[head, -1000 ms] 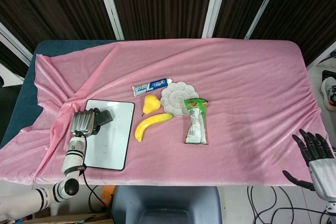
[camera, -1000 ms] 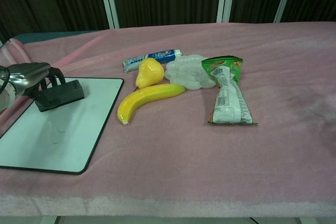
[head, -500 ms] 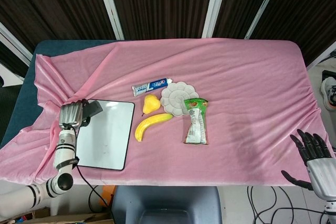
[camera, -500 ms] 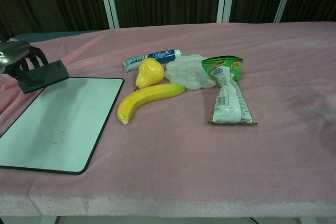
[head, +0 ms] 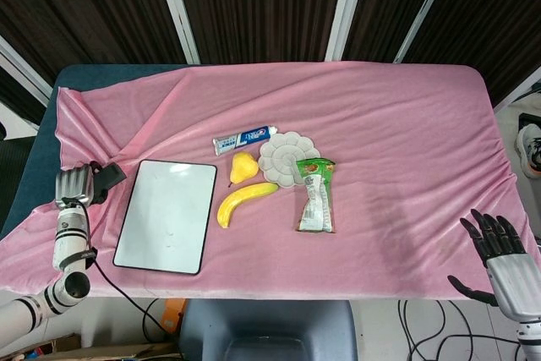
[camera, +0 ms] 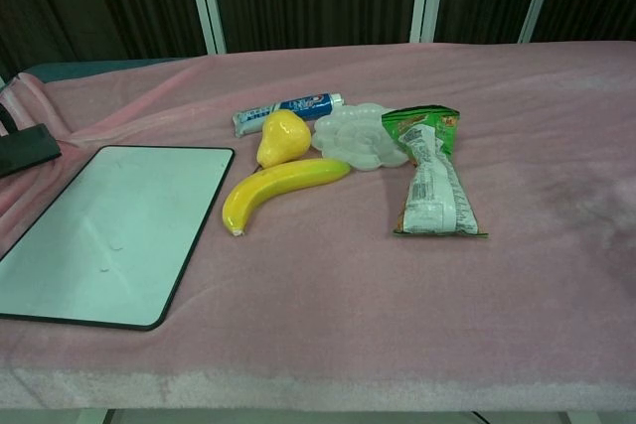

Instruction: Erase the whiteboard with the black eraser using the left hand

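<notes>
- Now, head view: left hand (head: 73, 184) sits at the far left of the frame, off the whiteboard (head: 163, 216), fingers opening to let go of the eraser (head: 108, 178). A second ago it was on the board's upper left corner; half a second ago at the board's top left edge. It has carried the eraser sideways and clear.
- Head view: board lies lower left of centre on the pink cloth (head: 397, 133), surface near white, only faint specks at mid-board.
- Head view: right hand (head: 499, 247) at the lower right corner, fingers spread over the table's near right corner, holding nothing; barely shifted.
- Chest view: eraser (camera: 25, 149) shows only as a dark block at the left edge, beside the board (camera: 109, 230); the hand itself is out of frame here. Earlier it rested on the board's upper part.
- Chest view: banana (camera: 273, 189), pear (camera: 282, 137), toothpaste (camera: 285, 109), palette (camera: 360, 136) and packet (camera: 430, 176) unmoved.
- Judgement: wiping looks finished or nearly so; the tiny marks left may call for one more pass.
</notes>
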`<action>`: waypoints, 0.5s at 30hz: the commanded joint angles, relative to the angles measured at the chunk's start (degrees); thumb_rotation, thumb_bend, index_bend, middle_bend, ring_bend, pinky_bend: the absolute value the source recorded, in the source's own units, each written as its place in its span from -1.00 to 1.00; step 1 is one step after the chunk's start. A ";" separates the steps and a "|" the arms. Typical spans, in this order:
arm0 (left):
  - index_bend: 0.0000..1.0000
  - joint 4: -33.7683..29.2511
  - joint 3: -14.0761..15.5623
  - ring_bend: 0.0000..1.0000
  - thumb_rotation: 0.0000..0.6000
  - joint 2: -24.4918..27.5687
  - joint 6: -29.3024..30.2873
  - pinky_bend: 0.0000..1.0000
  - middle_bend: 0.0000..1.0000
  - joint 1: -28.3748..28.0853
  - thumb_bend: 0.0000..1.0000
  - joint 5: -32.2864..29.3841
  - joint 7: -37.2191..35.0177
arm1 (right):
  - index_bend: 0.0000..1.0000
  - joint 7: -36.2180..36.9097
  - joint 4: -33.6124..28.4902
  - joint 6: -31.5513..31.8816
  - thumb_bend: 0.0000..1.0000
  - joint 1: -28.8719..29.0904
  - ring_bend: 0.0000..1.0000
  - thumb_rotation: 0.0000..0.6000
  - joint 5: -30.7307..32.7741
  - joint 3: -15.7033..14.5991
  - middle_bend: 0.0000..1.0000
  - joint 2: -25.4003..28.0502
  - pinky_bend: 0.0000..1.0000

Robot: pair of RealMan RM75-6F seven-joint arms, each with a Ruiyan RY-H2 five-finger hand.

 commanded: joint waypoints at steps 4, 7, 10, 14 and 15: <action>-0.60 0.80 1.25 -0.66 1.00 0.34 -2.91 -0.35 -0.59 1.18 -0.18 3.75 -5.29 | -1.00 -0.21 -0.07 -0.13 -0.32 0.07 -1.00 1.00 0.15 0.02 -1.00 -0.07 -1.00; -0.92 -0.94 1.50 -0.94 1.00 1.62 -3.35 -0.47 -0.90 1.74 -0.26 5.79 -7.42 | -1.00 -0.49 -0.15 -0.40 -0.32 0.18 -1.00 1.00 0.09 -0.05 -1.00 -0.13 -1.00; -1.00 -4.65 1.76 -1.00 1.00 3.39 -0.22 -0.54 -1.00 3.50 -0.32 10.84 -11.22 | -1.00 -0.85 -0.23 -0.67 -0.32 0.28 -1.00 1.00 0.13 -0.10 -1.00 -0.21 -1.00; -1.00 -10.87 3.05 -1.00 1.00 6.32 6.28 -0.58 -1.00 6.77 -0.36 18.36 -15.10 | -1.00 -1.16 -0.29 -0.77 -0.32 0.30 -1.00 1.00 0.21 -0.10 -1.00 -0.32 -1.00; -1.00 -12.81 3.79 -1.00 1.00 7.22 8.46 -0.59 -1.00 7.89 -0.36 20.81 -15.87 | -1.00 -1.16 -0.30 -0.73 -0.32 0.27 -1.00 1.00 0.20 -0.13 -1.00 -0.31 -1.00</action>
